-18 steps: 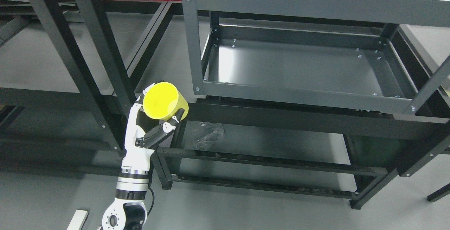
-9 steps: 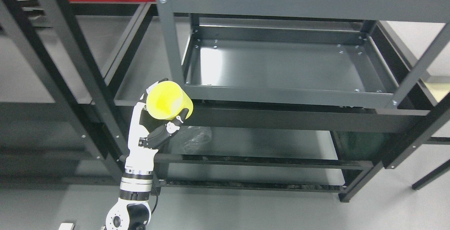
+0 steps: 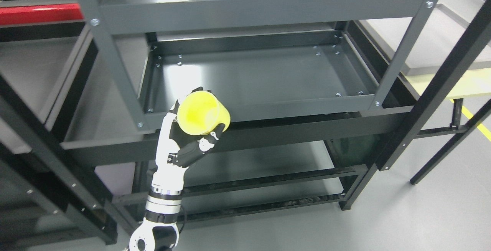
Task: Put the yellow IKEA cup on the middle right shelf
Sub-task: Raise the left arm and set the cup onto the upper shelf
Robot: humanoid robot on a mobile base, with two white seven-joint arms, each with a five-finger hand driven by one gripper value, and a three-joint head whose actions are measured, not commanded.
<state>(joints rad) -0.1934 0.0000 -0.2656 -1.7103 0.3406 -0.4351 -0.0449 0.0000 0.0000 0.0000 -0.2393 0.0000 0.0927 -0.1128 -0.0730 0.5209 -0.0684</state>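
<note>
A yellow cup (image 3: 202,113) is held in my left hand (image 3: 193,128), tilted with its open mouth toward the camera. The fingers are curled around its body. The hand rises from the bottom left on a white and black forearm. The cup hangs at the front rail (image 3: 268,109) of the dark grey middle shelf (image 3: 261,74), near its left front corner and just outside it. The shelf tray holds nothing. My right hand is out of view.
A grey upright post (image 3: 115,63) stands left of the cup. The top shelf (image 3: 249,5) overhangs the middle one. Lower shelves (image 3: 253,162) lie below. A black rack frame (image 3: 437,86) and a table with a yellow edge (image 3: 460,86) stand at right.
The camera has shifted, so the whole rack sits further left in the picture. My left hand has carried the cup up and right, to the middle shelf's front rail.
</note>
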